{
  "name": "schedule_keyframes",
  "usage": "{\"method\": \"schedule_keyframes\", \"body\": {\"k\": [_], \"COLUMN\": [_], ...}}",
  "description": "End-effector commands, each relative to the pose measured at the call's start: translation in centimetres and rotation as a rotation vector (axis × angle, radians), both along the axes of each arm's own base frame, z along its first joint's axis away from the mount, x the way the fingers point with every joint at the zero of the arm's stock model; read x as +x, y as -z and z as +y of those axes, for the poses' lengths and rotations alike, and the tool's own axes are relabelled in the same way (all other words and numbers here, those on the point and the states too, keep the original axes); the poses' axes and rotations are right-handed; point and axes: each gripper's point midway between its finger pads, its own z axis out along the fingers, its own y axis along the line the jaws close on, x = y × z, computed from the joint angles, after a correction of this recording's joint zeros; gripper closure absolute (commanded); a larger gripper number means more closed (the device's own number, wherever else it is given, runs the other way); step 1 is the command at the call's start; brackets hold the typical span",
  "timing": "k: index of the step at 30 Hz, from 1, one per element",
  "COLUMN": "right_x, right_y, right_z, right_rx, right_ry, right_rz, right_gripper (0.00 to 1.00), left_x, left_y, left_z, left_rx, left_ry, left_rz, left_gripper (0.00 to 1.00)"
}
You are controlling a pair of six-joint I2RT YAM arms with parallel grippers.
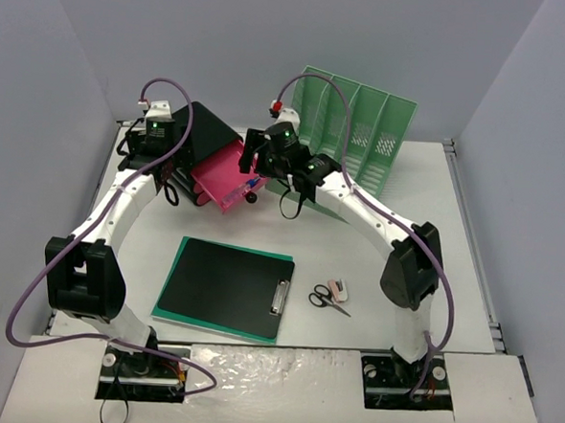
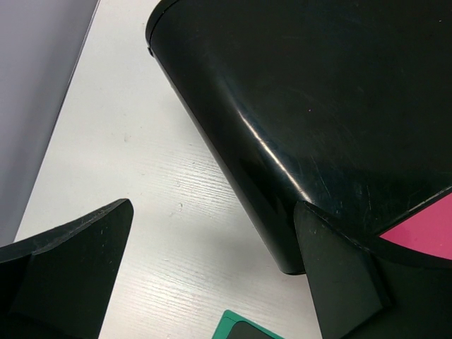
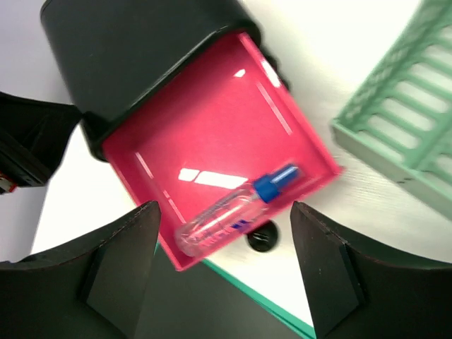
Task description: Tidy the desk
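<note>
The white desk (image 1: 425, 230) carries a black drawer box (image 1: 206, 128) at the back left, its pink drawer (image 1: 222, 174) pulled out. A clear bottle with a blue cap (image 3: 233, 208) lies loose in the pink drawer (image 3: 226, 120) near its front wall. My right gripper (image 3: 226, 212) hangs open above that bottle, a finger on each side, not touching it. My left gripper (image 2: 212, 219) is wide open over bare desk (image 2: 141, 176) beside the black box (image 2: 318, 106), with nothing between its fingers; the right finger stands close to the box's near corner.
A mint-green file rack (image 1: 360, 120) stands at the back. A black clipboard on a green folder (image 1: 225, 287) lies front centre, with scissors (image 1: 327, 299) and a small eraser (image 1: 338, 290) to its right. The front of the file rack lies under my right arm.
</note>
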Motion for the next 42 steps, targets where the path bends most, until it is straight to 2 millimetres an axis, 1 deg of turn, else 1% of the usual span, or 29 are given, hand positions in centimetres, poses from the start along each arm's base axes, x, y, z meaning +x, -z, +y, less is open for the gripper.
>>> {"method": "schedule_keyframes", "body": {"k": [1, 6, 7, 8, 9, 12, 20, 24, 32, 36, 41, 42], "right_x": [-1.6, -3.8, -3.9, -4.3, -4.5, -4.8, -4.7, -4.6, -4.9, -4.1, -2.6, -2.3], "right_y": [0.5, 5.7, 6.1, 7.1, 7.6, 8.6, 9.7, 10.7, 11.5, 11.8, 11.5, 12.1], "right_z": [-3.7, -5.5, -5.6, -5.7, -5.8, -5.8, -5.1, -3.5, -0.8, -0.1, 0.2, 0.2], "right_rx": [-0.129, -0.256, -0.268, -0.290, -0.301, -0.312, -0.326, -0.310, -0.282, -0.282, -0.294, -0.300], "right_ry": [0.075, 0.076, 0.074, 0.071, 0.067, 0.062, 0.048, 0.027, -0.018, -0.020, -0.004, -0.004], "right_rz": [-0.040, 0.019, 0.021, 0.033, 0.037, 0.035, -0.009, -0.057, -0.149, -0.188, -0.241, -0.240], "right_gripper": [0.29, 0.31, 0.31, 0.32, 0.32, 0.33, 0.33, 0.36, 0.39, 0.39, 0.39, 0.39], "left_x": [0.0, 0.0, -0.1, -0.1, -0.1, -0.1, -0.3, -0.2, -0.2, 0.0, 0.3, 0.3], "left_y": [-2.2, -2.1, -1.9, -1.9, -1.9, -1.9, -2.0, -1.9, -1.7, -1.6, -1.5, -1.2], "left_z": [0.3, 0.2, 0.2, 0.2, 0.2, 0.2, 0.4, 0.3, 0.3, 0.3, 0.4, 0.4], "left_rx": [0.005, 0.003, 0.001, -0.002, -0.002, -0.004, 0.006, 0.005, 0.010, 0.017, 0.024, 0.023], "left_ry": [-0.001, -0.003, -0.004, -0.005, -0.005, -0.007, -0.008, -0.007, -0.001, 0.003, 0.002, 0.003], "left_rz": [-0.036, -0.034, -0.031, -0.029, -0.030, -0.032, -0.026, -0.024, -0.014, -0.010, -0.004, 0.004], "left_gripper": [0.03, 0.03, 0.03, 0.03, 0.03, 0.03, 0.03, 0.03, 0.03, 0.03, 0.03, 0.03]}}
